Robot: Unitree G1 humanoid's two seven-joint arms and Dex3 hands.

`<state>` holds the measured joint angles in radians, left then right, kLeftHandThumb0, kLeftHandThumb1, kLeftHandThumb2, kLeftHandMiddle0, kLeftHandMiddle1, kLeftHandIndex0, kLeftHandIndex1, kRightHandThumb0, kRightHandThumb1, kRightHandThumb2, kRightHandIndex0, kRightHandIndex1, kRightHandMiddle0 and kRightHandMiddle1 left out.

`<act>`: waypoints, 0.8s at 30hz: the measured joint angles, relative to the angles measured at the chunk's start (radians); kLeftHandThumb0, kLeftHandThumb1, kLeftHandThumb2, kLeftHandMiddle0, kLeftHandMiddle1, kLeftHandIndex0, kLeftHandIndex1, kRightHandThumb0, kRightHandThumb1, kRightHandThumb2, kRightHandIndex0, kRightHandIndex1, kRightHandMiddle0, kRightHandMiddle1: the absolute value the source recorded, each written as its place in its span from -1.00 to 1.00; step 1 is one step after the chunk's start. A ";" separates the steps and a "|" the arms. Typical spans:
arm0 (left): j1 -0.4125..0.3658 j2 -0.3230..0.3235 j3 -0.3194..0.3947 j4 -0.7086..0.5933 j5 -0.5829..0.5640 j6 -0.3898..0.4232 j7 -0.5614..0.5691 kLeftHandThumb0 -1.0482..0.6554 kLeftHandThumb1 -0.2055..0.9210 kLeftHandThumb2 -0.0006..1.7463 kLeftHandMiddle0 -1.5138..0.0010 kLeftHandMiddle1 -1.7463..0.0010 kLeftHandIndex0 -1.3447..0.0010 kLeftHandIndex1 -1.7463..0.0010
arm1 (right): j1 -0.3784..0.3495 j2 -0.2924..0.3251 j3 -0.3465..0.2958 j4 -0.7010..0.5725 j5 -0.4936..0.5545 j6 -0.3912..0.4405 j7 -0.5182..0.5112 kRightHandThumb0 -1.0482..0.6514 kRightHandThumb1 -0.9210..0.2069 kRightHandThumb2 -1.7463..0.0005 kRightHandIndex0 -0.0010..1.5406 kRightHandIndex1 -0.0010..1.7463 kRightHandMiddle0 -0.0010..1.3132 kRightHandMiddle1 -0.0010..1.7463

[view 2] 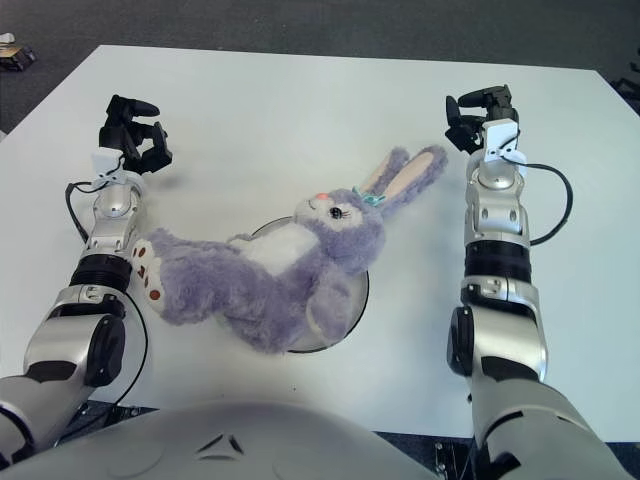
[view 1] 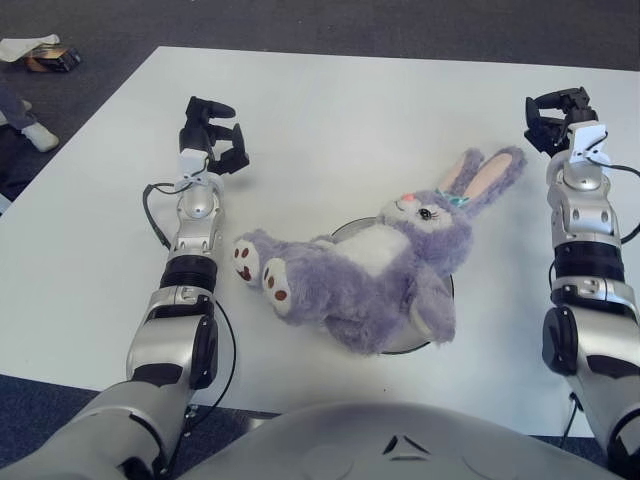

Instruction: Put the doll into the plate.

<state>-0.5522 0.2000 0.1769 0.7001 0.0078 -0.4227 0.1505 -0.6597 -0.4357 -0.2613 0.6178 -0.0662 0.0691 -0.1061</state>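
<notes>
Doll: the purple plush rabbit (view 1: 365,280) lies on its back across the plate, belly up, head toward my right, feet toward my left.
Doll's reach: its torso and head sit over the plate; its legs and both brown-padded white feet stick out past the rim onto the table on my left side, and its long ears extend past the rim toward my right.
Plate: the plate (view 2: 357,296) is mostly covered; I see only a thin arc of rim behind the rabbit's chest and a curved strip by its lower arm on the near right.
Table: the white table (view 1: 330,120) carries the plate and doll near its front edge.
My left hand: my left hand (view 1: 212,135) shows farther back than the doll's feet, fingers curled loosely with nothing between them. It does not touch the tabletop.
My right hand: my right hand (view 1: 556,108) shows to the right of the rabbit's ears and apart from them, fingers bent inward, holding nothing.
Writing and brands: none I can read on the doll, the plate or my arms.
Hard to make out: a small dark box with pale paper (view 1: 42,52) lies on the grey floor beyond the table's far left corner; any print on it is too small to read.
Cut off: my right forearm runs out of the left eye view's right edge.
</notes>
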 measured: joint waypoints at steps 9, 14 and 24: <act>0.001 0.000 0.001 0.008 -0.002 0.000 -0.012 0.22 0.20 0.32 0.48 -1.00 0.44 -1.00 | -0.047 -0.053 -0.001 0.221 0.003 -0.160 0.017 -0.17 -1.00 0.39 -0.74 0.38 -0.72 1.00; 0.005 0.000 0.006 0.006 -0.008 0.000 -0.015 0.22 0.20 0.32 0.48 -1.00 0.44 -1.00 | -0.059 -0.085 0.025 0.352 -0.014 -0.194 0.021 -0.17 -1.00 0.40 -0.72 0.56 -0.72 1.00; 0.030 -0.020 0.009 -0.118 -0.082 0.096 -0.073 0.22 0.22 0.30 0.49 -1.00 0.45 -1.00 | -0.066 -0.078 0.055 0.422 -0.020 -0.238 0.020 0.19 -0.80 0.23 -0.59 0.84 -0.80 1.00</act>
<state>-0.5227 0.1805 0.1863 0.5820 -0.0738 -0.3269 0.0771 -0.7260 -0.5139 -0.2063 1.0401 -0.0861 -0.1685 -0.0862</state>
